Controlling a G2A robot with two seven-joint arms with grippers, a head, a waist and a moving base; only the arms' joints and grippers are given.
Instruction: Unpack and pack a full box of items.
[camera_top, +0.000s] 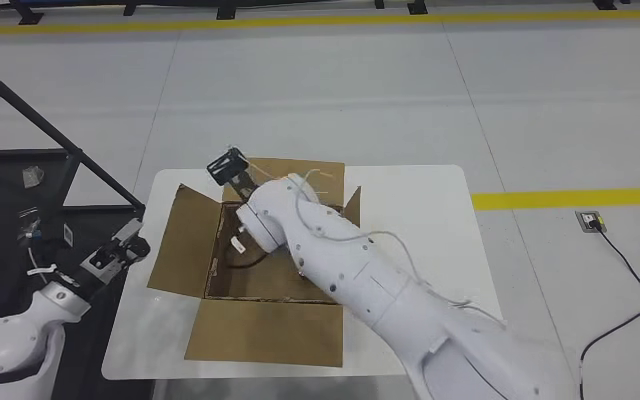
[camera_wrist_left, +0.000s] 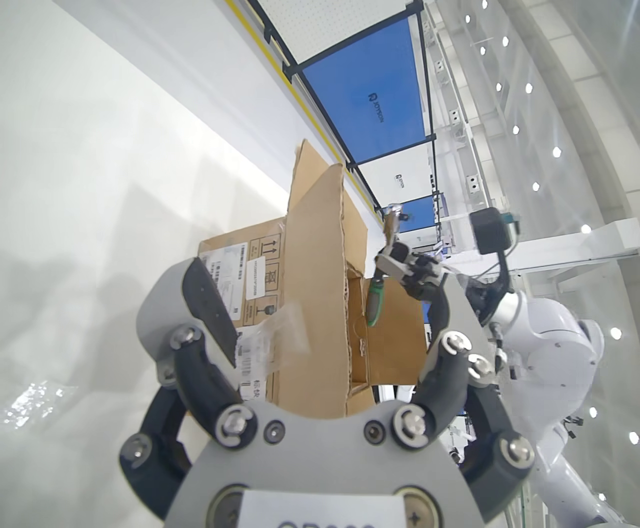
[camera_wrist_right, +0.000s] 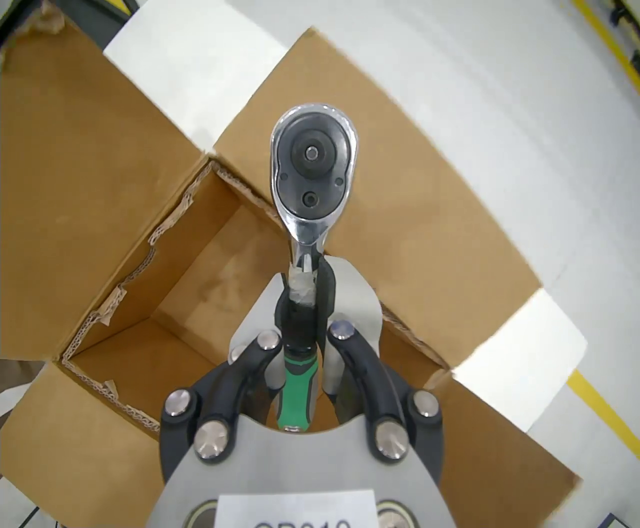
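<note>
- Jaws on right gripper (camera_wrist_right: 305, 287): closed tight on a ratchet wrench (camera_wrist_right: 314, 170), gripping the shank just below the chrome head. The green-and-black handle runs back between the fingers (camera_wrist_right: 327, 290) toward the palm.
- Jaws on left gripper (camera_wrist_left: 325, 300): spread wide, nothing between them.
- Wrench is held in the air above the open cardboard box (camera_wrist_right: 75, 150), clear of its walls. In the left wrist view the green handle (camera_wrist_left: 374, 306) hangs down over the box opening and the head is uppermost.
- Box sits on the white table (camera_top: 420, 200), all four flaps folded outward. The part of the inside wall and floor seen from the right wrist is bare cardboard.
- Left gripper (camera_top: 125, 245) is at the table's left edge, just beside the box's left flap (camera_top: 185, 240) and facing the box's labelled side (camera_wrist_left: 235, 280).
- Crumpled clear plastic (camera_wrist_left: 30, 400) lies on the black cart left of the table.
</note>
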